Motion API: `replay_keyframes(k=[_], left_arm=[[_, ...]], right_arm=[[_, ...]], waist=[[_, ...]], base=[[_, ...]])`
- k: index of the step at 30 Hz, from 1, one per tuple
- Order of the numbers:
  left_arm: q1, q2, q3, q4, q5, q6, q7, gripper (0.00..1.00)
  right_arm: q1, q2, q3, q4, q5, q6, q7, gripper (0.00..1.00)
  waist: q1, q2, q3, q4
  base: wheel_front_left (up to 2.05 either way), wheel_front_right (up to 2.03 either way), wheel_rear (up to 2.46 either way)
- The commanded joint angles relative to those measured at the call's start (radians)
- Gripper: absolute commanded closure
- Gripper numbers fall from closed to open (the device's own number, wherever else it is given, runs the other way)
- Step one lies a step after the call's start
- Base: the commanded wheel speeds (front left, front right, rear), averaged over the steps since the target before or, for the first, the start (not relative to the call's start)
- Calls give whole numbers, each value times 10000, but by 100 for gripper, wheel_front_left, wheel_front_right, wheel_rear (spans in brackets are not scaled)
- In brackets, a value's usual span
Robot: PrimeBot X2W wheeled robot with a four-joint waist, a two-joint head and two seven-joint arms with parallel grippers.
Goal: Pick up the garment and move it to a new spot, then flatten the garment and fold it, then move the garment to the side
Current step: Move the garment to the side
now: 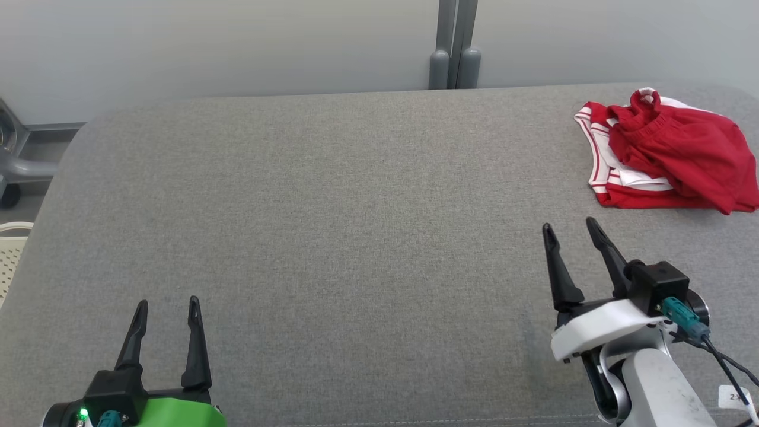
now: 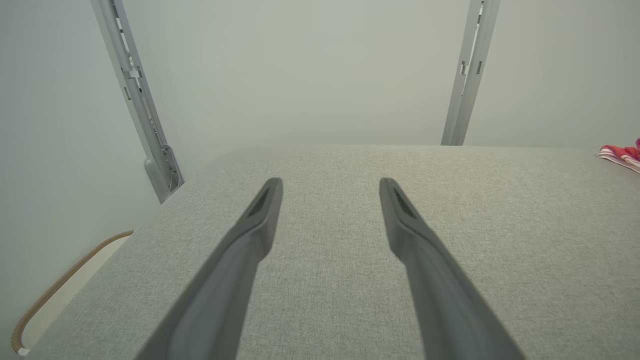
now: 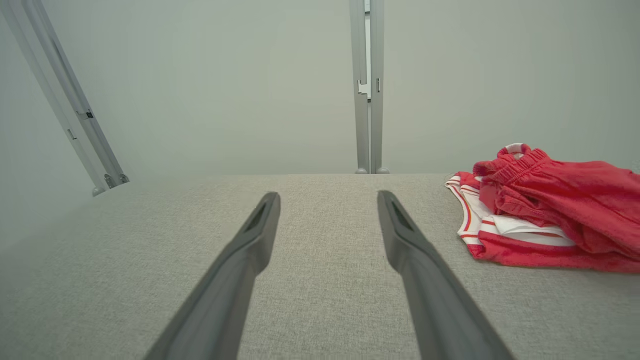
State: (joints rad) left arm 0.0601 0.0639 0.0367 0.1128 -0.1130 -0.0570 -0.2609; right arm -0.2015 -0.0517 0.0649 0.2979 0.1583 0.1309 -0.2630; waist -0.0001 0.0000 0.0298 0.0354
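Right gripper (image 1: 569,224) is noted released and empty, its two dark fingers spread and leaning slightly left over the grey padded surface (image 1: 356,207). The pale forearm is seen entering from the lower right. Ahead and to the right of the fingertips, near but apart, the red garment (image 1: 676,154) with white stripes is found folded on the surface by its far right edge; grey cloth is seen between. Left gripper (image 1: 168,301) is likewise noted spread and empty, well apart from the garment. Beyond the far edge a grey post (image 1: 455,44) is seen; left of the left gripper, off the surface, a pale basket (image 1: 12,249).
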Motion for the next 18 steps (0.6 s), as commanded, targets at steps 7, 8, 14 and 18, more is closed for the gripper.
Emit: replay_keyframes(k=[7,8,14,18], left_arm=[[358,-25,-17,114,-49,57,-33,0],[389,-25,-26,128,-34,57,-33,0],[515,25,-79,227,69,-17,-33,0],[544,41,-89,226,98,-49,-33,0]], right_arm=[[878,-18,-66,-274,-5,-6,-40,0],[936,-23,-76,-275,-106,-6,-40,0],[1170,-8,24,-256,-51,-6,-40,0],[1122,-5,31,-185,-26,-6,-40,0]], waist=[[1,0,-307,-10],[1,0,-335,-15],[1,0,-465,-43],[1,0,-493,-65]], base=[[0,0,0],[0,0,0],[0,0,0],[0,0,0]])
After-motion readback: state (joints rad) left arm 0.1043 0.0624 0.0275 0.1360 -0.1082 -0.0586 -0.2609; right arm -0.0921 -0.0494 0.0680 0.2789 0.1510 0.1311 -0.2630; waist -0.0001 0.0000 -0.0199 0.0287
